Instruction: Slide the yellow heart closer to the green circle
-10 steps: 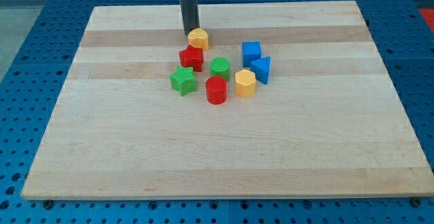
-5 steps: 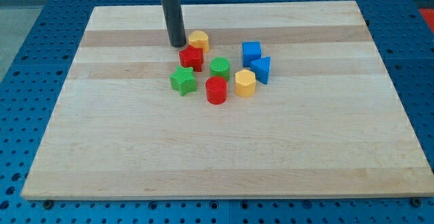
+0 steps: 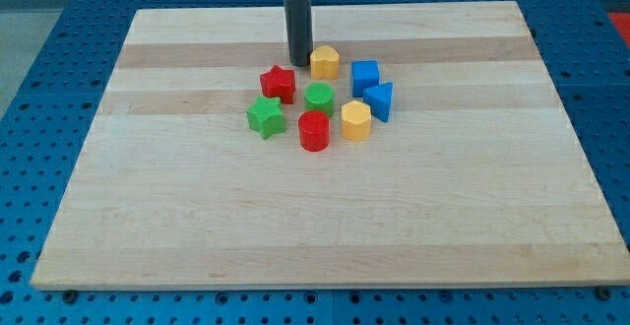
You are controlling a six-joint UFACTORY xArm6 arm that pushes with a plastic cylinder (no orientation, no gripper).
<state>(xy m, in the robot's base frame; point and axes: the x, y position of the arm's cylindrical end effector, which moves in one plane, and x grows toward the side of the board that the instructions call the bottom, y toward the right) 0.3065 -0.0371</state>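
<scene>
The yellow heart [image 3: 325,62] sits on the wooden board [image 3: 197,197], just above the green circle [image 3: 319,97] with a small gap between them. My tip [image 3: 299,63] rests on the board right against the heart's left side, above and right of the red star [image 3: 279,83]. The dark rod rises from it toward the view's top.
Around the green circle stand a green star [image 3: 265,116], a red cylinder [image 3: 314,131], a yellow hexagon [image 3: 355,121], a blue cube [image 3: 365,75] and a blue triangle [image 3: 379,100]. The blue cube is close to the heart's right.
My tip swung to the heart's left side, then moved right. The yellow heart slid right, from above the red star to above the green circle.
</scene>
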